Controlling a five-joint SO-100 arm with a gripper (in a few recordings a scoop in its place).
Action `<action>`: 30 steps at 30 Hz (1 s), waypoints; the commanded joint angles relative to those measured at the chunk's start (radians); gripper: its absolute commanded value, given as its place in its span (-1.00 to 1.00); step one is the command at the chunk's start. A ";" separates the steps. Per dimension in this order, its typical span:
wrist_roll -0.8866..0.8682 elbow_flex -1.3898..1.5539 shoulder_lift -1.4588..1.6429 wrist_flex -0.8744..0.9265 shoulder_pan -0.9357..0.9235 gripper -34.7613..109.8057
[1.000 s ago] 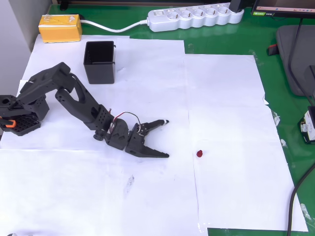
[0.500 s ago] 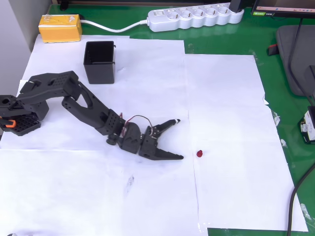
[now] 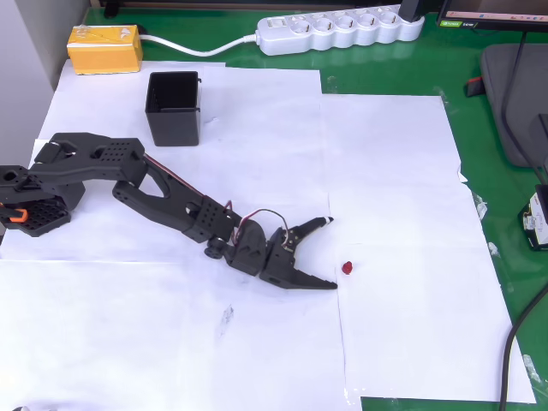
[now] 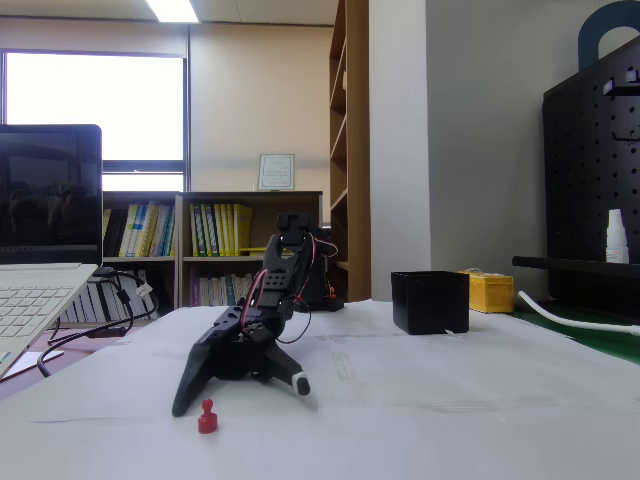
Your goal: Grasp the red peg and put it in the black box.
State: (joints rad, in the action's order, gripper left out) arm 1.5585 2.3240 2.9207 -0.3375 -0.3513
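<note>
Desk (image 3: 411, 51): green surface papered over with white sheets (image 3: 257, 334); the whole job plays out on the paper.
Arm (image 3: 128, 171): black SO-100, stretched low from its base at the left of the overhead view; over the past second it has unfolded and reached steadily rightward across the sheets.
Power strip (image 3: 342, 30): white, along the far edge of the desk, well clear of the work.
Yellow block (image 3: 104, 47): far left corner, just beyond the box, unmoved.
Black box (image 3: 174, 107): open-topped and upright on the paper near the arm's base, well apart from the peg; its place matches the earlier pictures. In the fixed view it (image 4: 430, 302) stands behind and to the right of the arm.
Tool (image 3: 329, 253): jaws spread wide and holding nothing, tips pointing toward the peg. A second ago it sat well short, near mid-sheet; now the nearer fingertip lies just beside the peg, not touching.
Red peg (image 3: 347, 267): tiny, on the paper right of centre in the overhead view, in the same spot throughout. In the fixed view it (image 4: 207, 416) stands upright just in front of the tool (image 4: 240, 388), slightly to one side of the gap.
Meaning for the task: the approach looks nearly finished, the grasp not yet begun. The jaws probably need a little more reach to straddle the peg before closing; a peg this small could be knocked over by a fingertip.
</note>
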 commanded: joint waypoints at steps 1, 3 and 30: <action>0.000 0.140 0.031 0.078 -0.009 0.23; 0.000 0.204 0.066 0.101 -0.009 0.23; 0.012 0.732 0.387 0.258 -0.008 0.23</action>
State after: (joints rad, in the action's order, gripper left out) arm 1.5677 2.9805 3.2935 -0.0920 -0.3513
